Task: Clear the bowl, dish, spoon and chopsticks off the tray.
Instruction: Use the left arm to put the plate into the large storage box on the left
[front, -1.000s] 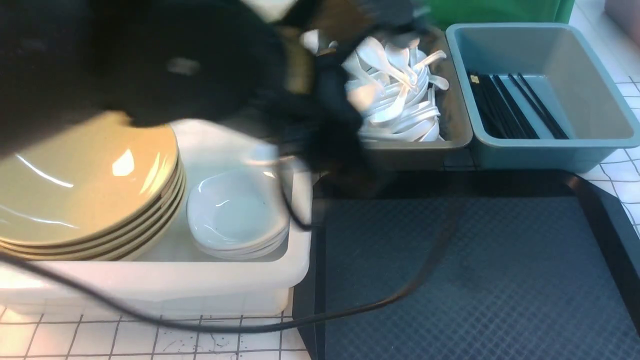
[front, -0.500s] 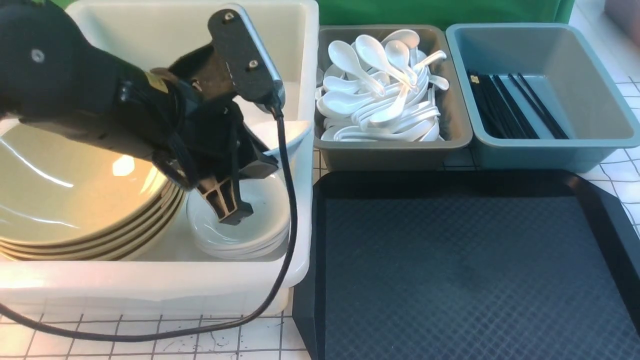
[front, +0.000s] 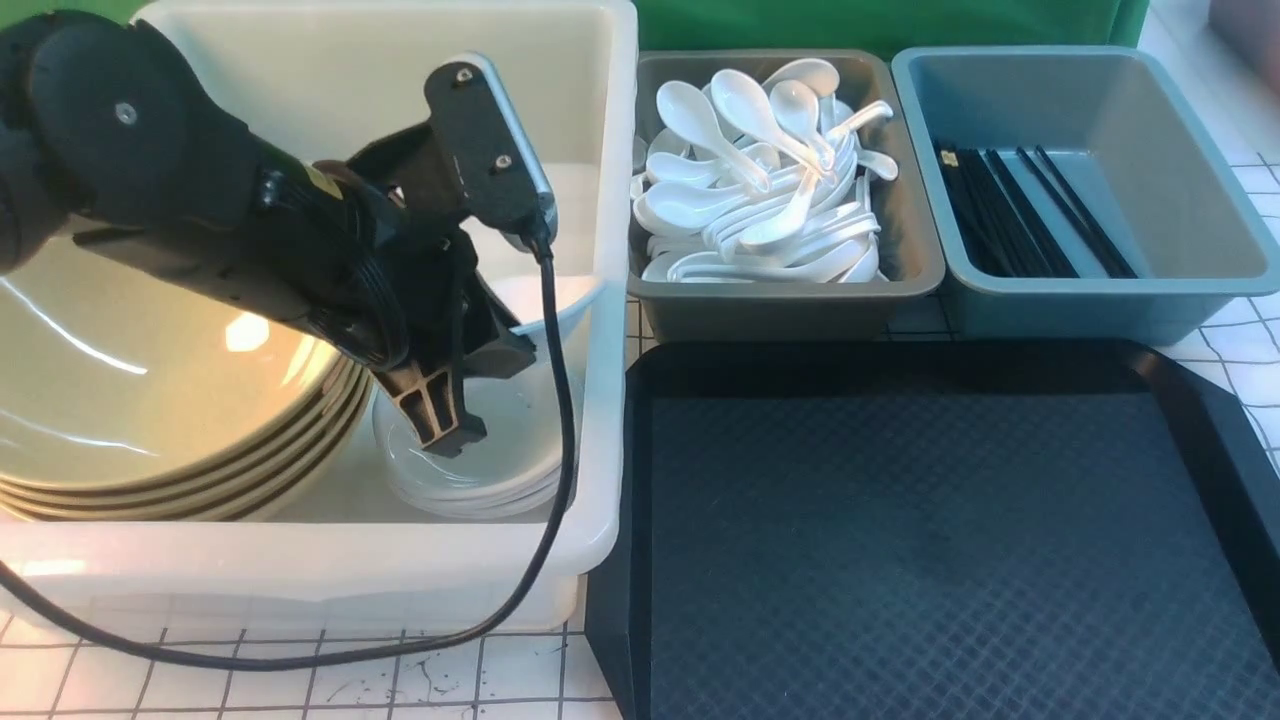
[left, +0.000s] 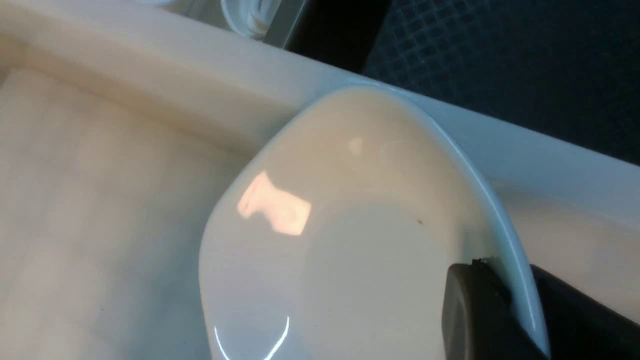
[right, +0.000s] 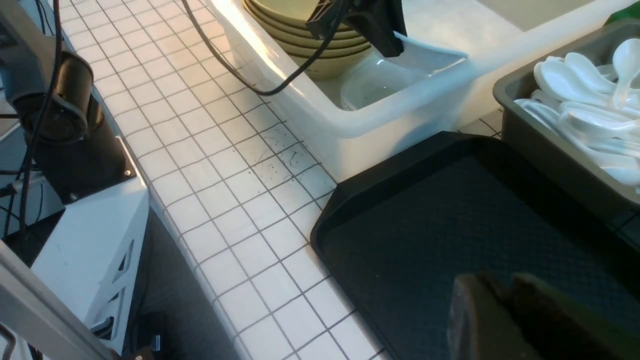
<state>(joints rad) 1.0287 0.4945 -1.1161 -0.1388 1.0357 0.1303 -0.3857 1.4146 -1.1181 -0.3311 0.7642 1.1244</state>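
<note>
One black tray (front: 900, 560). One white tub (front: 300, 575) with four stacked tan bowls (front: 150, 400), about three stacked white dishes (front: 505, 460) and one separate dish (front: 562, 292). One grey bin (front: 790, 315) of spoons (front: 760, 200) and one blue bin (front: 1080, 310) of chopsticks (front: 1010, 220), both too heaped to count.

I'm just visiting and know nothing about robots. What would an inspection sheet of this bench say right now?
surface: white tiled counter, a few dark specks.
job's things: tray bare where visible; one dish held tilted above the dish stack in the tub; bowls stacked beside them; spoons piled in the grey bin; chopsticks in the blue-grey bin.
clutter: nothing seen.
grippers: left gripper clamped on the dish's rim; right gripper closed, empty, above the tray.
cables: black cable hangs from the left arm over the tub's front wall onto the counter.
surroundings: green backdrop behind the bins; black stand beside the counter.
</note>
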